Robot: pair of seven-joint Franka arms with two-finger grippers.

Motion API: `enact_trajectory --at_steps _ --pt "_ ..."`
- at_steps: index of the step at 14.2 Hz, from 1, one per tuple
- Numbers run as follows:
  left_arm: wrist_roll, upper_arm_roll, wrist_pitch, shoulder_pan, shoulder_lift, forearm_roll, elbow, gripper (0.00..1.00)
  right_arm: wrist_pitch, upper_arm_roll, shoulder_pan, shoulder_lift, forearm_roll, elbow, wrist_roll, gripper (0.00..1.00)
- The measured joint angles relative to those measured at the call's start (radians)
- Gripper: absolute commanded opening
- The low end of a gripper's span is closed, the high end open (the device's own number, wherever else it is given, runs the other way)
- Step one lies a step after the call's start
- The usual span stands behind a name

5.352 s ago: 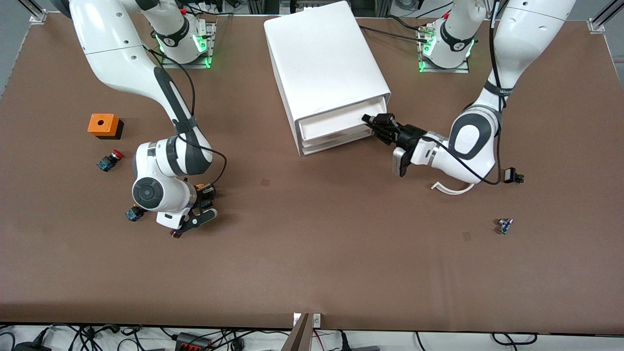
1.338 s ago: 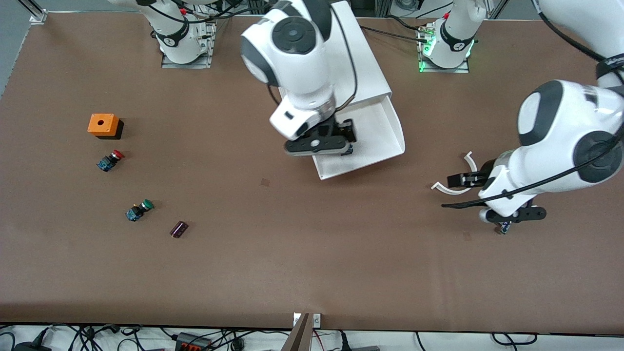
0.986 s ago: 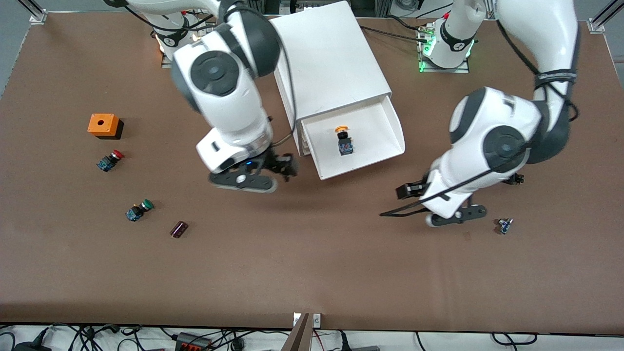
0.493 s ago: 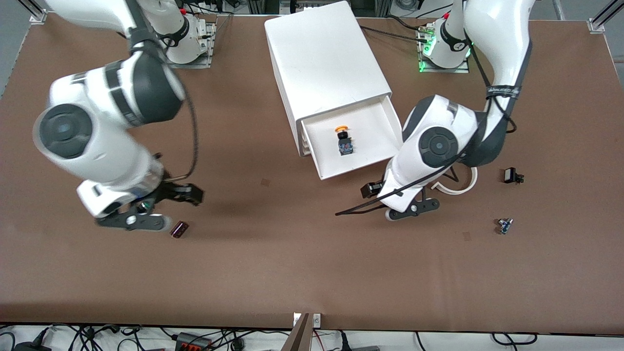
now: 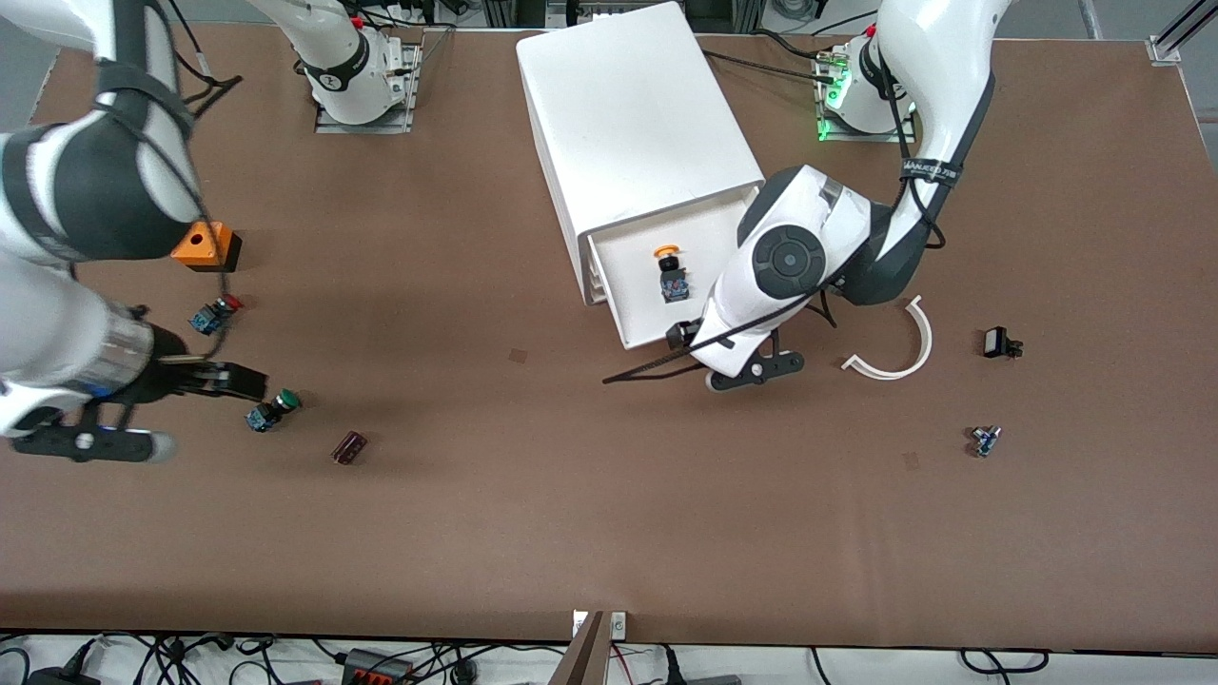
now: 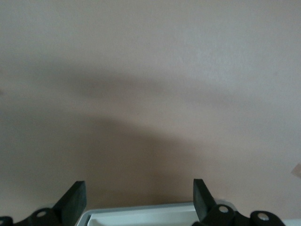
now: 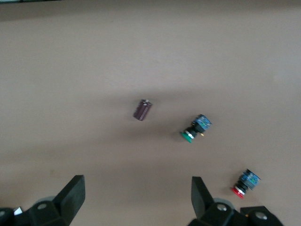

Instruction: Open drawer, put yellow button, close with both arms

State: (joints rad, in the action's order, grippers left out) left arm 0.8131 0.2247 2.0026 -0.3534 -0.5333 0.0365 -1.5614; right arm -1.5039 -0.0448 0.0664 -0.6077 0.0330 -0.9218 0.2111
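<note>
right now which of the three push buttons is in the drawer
The yellow button: it lies in the open top drawer. The red button and the green button lie on the table near the right arm's end.

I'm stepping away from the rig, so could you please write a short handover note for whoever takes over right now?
Left gripper: open, empty, at the open drawer's front edge.
Right gripper: open, empty, over the table at the right arm's end, near the green-capped button.
Yellow button: lying in the pulled-out top drawer.
Done: drawer opened, button placed.
Left: push the drawer shut with the left arm.
</note>
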Motion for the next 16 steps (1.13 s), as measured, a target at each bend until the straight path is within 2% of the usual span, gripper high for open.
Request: enact_trajectory --at_steps 4,8,11,16 --pt "0.005 0.054 -0.001 0.003 0.041 0.007 -0.070 1.00 0.012 0.007 -0.087 0.125 -0.016 -0.115 -0.071 1.00" --pt "0.005 0.092 -0.012 0.003 0.095 0.048 -0.153 1.00 0.014 0.065 -0.098 0.247 -0.017 -0.216 -0.184 1.00" --pt "0.006 0.105 -0.052 0.004 0.117 0.124 -0.177 1.00 0.016 0.066 -0.105 0.302 -0.017 -0.271 -0.211 1.00" --pt "0.007 0.128 -0.080 0.008 0.123 0.142 -0.187 1.00 0.009 0.065 -0.107 0.361 -0.017 -0.364 -0.220 1.00"
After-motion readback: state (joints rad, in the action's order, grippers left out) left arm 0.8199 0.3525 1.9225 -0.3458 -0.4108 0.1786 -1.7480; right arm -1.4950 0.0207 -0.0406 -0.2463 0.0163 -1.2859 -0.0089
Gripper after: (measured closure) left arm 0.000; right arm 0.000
